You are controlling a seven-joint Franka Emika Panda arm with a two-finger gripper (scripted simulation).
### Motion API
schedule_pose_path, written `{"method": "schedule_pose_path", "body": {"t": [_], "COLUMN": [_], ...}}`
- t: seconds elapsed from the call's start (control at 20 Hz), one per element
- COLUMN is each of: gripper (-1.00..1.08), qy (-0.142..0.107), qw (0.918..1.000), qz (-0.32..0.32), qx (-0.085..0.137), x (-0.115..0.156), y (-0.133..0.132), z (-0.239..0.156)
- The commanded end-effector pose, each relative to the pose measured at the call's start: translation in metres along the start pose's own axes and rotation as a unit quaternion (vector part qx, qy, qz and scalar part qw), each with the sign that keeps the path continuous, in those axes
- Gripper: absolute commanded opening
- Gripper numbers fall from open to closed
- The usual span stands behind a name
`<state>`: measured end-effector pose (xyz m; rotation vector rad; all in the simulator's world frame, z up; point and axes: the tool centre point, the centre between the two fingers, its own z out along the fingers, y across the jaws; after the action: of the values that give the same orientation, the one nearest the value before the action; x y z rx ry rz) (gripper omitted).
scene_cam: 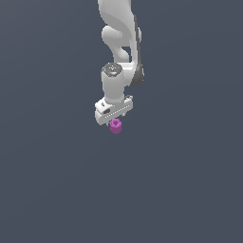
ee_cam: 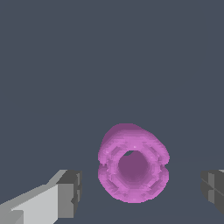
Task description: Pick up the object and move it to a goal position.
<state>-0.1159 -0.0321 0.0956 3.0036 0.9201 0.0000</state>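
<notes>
While the gripper [ee_cam: 142, 192] hangs spread wide, the magenta object [ee_cam: 132, 168] sits between its fingers [ee_cam: 70, 192], touching neither.

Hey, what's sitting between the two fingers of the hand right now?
The magenta object, seen in the wrist view, with bare gaps on both sides; neither of the fingers touches it.

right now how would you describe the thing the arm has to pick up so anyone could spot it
Find the white robot arm and follow it down to its gripper. Just under it sits the object, between the open fingers, untouched. It is a stubby magenta ring, the only coloured thing on the grey floor.
</notes>
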Motion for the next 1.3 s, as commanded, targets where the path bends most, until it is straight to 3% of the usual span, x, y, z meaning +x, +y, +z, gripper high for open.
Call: {"method": "schedule_pose_path", "body": {"t": [0.0,1.0,1.05,1.25], "gripper": [1.0,1.0,-1.0,-1.0], "qy": [0.0,0.0,0.0,0.0], "qw": [1.0,1.0,1.0,1.0], "qz": [-0.004,-0.004,-0.004,-0.004], "qx": [0.0,0.0,0.0,0.0], "x": [-0.001,-0.002,-0.002,-0.002], "y": [-0.001,-0.001,-0.001,-0.001], "z": [0.001,0.051,0.051,0.051]}}
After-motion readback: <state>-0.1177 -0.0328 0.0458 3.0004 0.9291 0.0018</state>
